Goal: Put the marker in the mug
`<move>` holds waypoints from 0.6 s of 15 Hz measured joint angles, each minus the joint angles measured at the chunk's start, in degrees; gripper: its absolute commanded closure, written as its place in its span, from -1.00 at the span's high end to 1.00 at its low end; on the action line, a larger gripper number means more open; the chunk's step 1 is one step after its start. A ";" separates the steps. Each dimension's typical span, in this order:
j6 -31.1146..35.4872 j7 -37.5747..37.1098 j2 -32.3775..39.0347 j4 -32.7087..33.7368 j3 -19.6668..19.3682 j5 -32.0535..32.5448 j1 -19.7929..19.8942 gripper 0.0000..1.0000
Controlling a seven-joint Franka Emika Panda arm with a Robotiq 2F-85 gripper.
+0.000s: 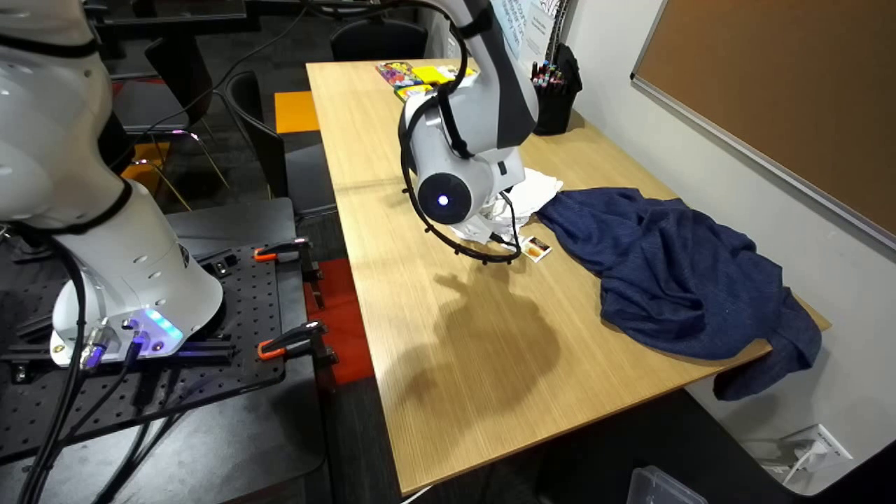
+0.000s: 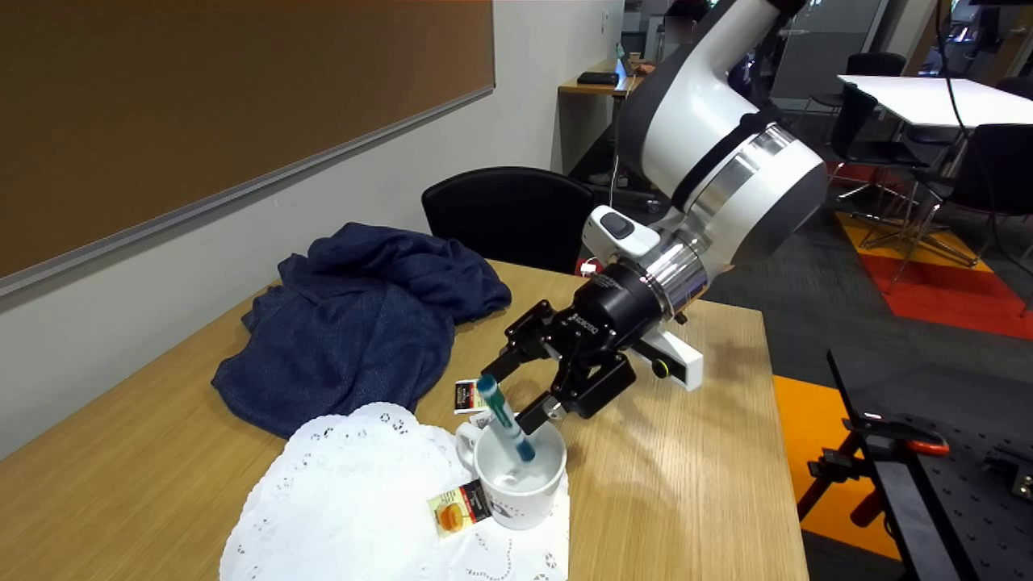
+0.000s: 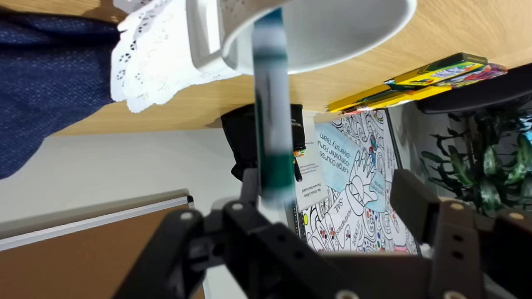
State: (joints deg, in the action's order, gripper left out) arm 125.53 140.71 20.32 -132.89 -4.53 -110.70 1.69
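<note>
The white mug (image 2: 520, 504) stands upright on a white doily, and it also shows at the top of the wrist view (image 3: 349, 25). The marker (image 2: 502, 411), white with teal-green ends, leans with its lower end inside the mug and its upper end above the rim. It looks blurred in the wrist view (image 3: 274, 120). My gripper (image 2: 510, 398) is just above the mug, with its fingers apart. In the wrist view (image 3: 326, 182) the marker's top end is beside the left finger, and a wide gap separates it from the right finger. The arm hides the marker in an exterior view.
A navy cloth (image 2: 347, 331) lies beside the white doily (image 2: 347, 492). Tea packets (image 2: 460, 508) lie against the mug and nearby. A black container of pens (image 1: 554, 105) and crayon boxes (image 3: 436, 79) stand farther along the table (image 1: 448, 392).
</note>
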 measured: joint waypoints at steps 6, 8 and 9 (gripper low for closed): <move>0.03 0.00 -0.14 0.18 -0.08 -0.01 0.00 1.00; 0.03 0.00 -0.69 0.17 -0.18 -0.01 0.00 1.00; 0.03 0.00 -1.25 0.13 -0.34 -0.01 0.00 1.00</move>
State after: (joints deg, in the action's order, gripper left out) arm 125.57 140.71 19.08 -132.75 -4.87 -110.71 1.69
